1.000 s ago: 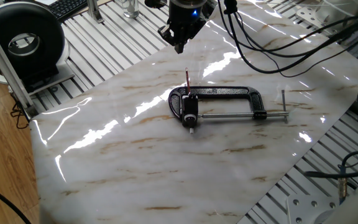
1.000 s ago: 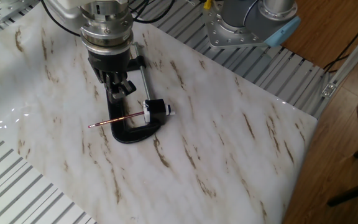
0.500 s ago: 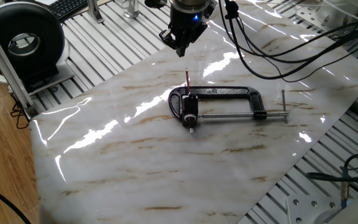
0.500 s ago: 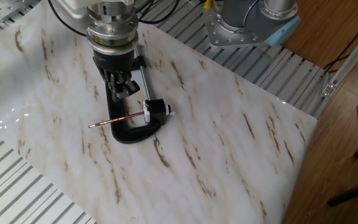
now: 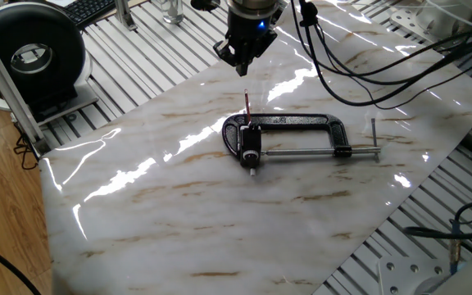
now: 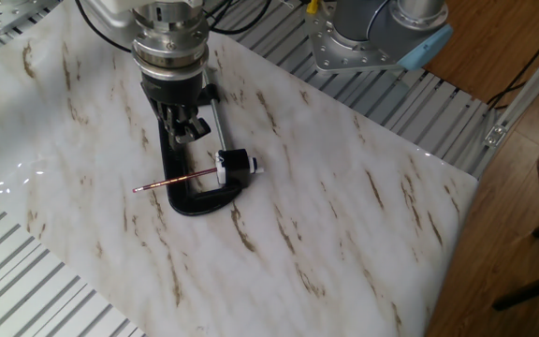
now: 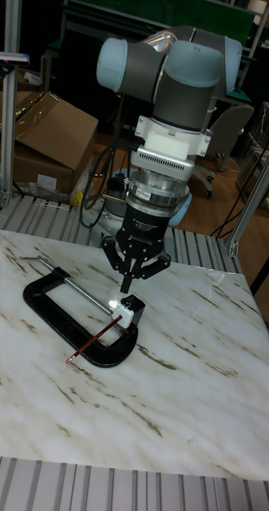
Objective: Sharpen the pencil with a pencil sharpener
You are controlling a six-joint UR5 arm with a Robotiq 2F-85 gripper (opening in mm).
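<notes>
I have the gripper (image 7: 129, 284) hanging above the clamp (image 7: 54, 313), its fingers drawn together to a point with nothing between them; it carries no load. In the tall view its tip sits just over the sharpener (image 7: 129, 308) without touching it.

The sharpener (image 5: 251, 152) is pinched in the clamp (image 5: 301, 125), between the curved end of the frame and the end of the screw rod (image 5: 314, 151). I judge that is there to stop the sharpener turning or sliding while the pencil is worked, since I have only one arm. The pencil (image 6: 177, 180) already sits with one end in the sharpener (image 6: 233, 165) and the other end sticking out past the frame (image 6: 195, 198), free to be gripped and twisted. In the tall view the pencil (image 7: 95, 338) slopes down away from the sharpener.

The clamp lies flat on a glossy marbled sheet (image 5: 179, 221) that throws bright glare, laid over a ribbed metal table (image 6: 26, 290). A round black device (image 5: 31, 57) stands at one corner, cables (image 5: 359, 65) trail across the far side, and cardboard boxes (image 7: 46, 136) sit behind the arm.
</notes>
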